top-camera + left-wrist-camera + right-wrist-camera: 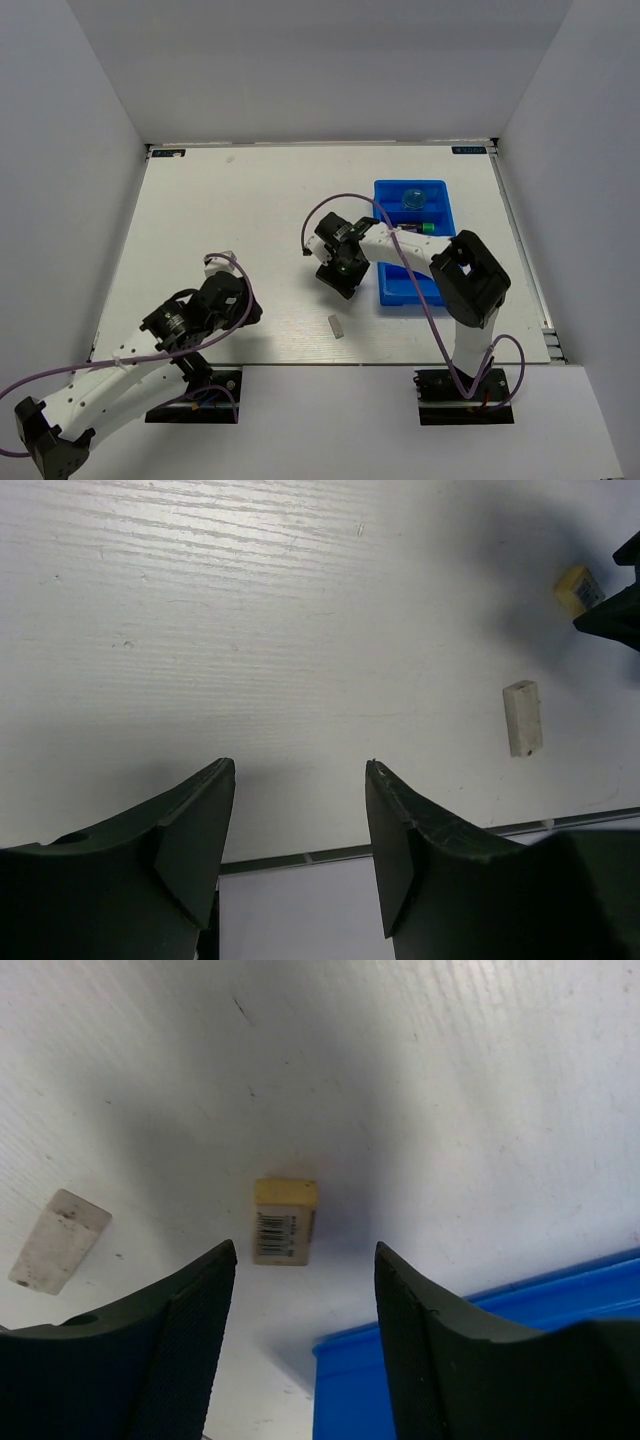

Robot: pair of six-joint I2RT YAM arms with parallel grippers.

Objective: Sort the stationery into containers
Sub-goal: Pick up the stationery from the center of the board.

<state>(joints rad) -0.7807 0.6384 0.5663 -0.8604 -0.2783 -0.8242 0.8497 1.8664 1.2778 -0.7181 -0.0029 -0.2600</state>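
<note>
Now | right gripper (302, 1250) spread over yellow eraser (285, 1222) beside tray (480, 1355) edge | left gripper (299, 765) spread, empty

A white desk (230, 220) with faint wood grain fills the view, closed in by plain pale walls (320, 60) at nine, twelve and three o'clock. At its far corners sit a small dark label (168, 153) at eleven o'clock and a second label (470, 150) at one o'clock.

Open white table (230, 210) spreads to the left and far side of both arms. The yellow eraser (285, 1220) lies below the parted jaws of the right gripper (302, 1248), with the blue tray (480, 1360) wall close on its right. A beige eraser (523, 717) nearby seems free all round.
</note>
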